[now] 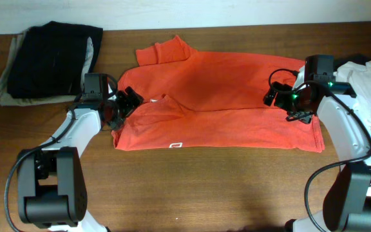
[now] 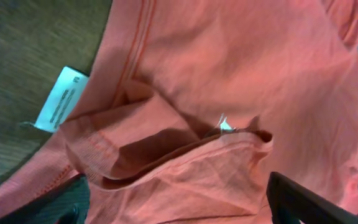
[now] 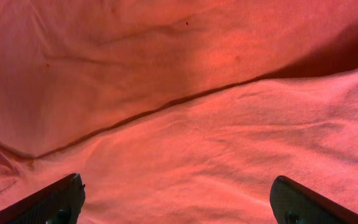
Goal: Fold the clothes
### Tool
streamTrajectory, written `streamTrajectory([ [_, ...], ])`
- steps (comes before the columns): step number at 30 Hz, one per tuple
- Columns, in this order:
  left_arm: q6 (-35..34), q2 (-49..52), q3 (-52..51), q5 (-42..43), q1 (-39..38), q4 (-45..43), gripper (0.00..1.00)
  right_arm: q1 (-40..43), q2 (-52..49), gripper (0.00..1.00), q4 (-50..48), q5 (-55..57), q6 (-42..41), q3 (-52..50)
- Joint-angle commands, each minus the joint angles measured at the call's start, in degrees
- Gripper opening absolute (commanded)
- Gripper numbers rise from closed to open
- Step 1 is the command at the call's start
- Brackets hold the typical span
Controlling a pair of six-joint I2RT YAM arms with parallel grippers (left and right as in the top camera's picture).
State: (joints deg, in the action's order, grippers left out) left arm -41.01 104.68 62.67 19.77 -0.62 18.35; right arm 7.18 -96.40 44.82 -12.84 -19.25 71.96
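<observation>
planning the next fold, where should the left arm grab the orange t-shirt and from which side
Probably the raised, doubled lip of the T-shirt at its left end, next to the white label. It stands off the layer beneath, so a finger could slide under. Come in low from the left end, where the left gripper sits with jaws open.

The shirt [image 2: 241, 68] fills most of the frame. It is red-orange and loosely wrinkled. A double-stitched seam [image 2: 133, 43] runs down from the top edge. At centre, a bunched fold [image 2: 166, 155] with a stitched hem stands up from the surrounding cloth, with dark shadow under its edge. A white printed label [image 2: 61, 99] projects from the shirt's left edge over the brown table [image 2: 30, 43]. The left gripper [image 2: 178, 190] has its jaws wide apart. Its dark fingers [image 2: 303, 202] show at the lower corners, with the fold between them.
</observation>
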Motion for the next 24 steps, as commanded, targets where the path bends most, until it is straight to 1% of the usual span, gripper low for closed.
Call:
streamTrajectory([
  [1,0.3,0.9,0.4,1.0,-0.1,-1.9,0.77,-0.4,-0.5,0.99,0.0,1.1,0.4,0.6],
  [4,-0.2,2.4,0.4,1.1,-0.1,-2.7,0.77,-0.4,-0.5,0.99,0.0,1.1,0.4,0.6],
  [8,-0.3,5.0,0.4,3.7,-0.1,-2.7,0.77,-0.4,-0.5,0.99,0.0,1.1,0.4,0.6],
  [18,-0.3,4.9,0.4,3.9,-0.1,-2.9,0.76,-0.4,-0.5,0.99,0.0,1.2,0.4,0.6],
  [19,-0.3,4.9,0.5,3.9,-0.1,-2.9,0.73,-0.4,-0.5,0.99,0.0,1.2,0.4,0.6],
  [20,-0.3,4.8,0.8,3.9,-0.1,-2.8,0.72,-0.4,-0.5,0.99,0.0,1.6,0.4,0.6],
  [24,2.1,3.3,3.6,3.8,-0.1,-1.0,0.73,-0.4,-0.5,0.99,0.0,2.0,0.4,0.6],
])
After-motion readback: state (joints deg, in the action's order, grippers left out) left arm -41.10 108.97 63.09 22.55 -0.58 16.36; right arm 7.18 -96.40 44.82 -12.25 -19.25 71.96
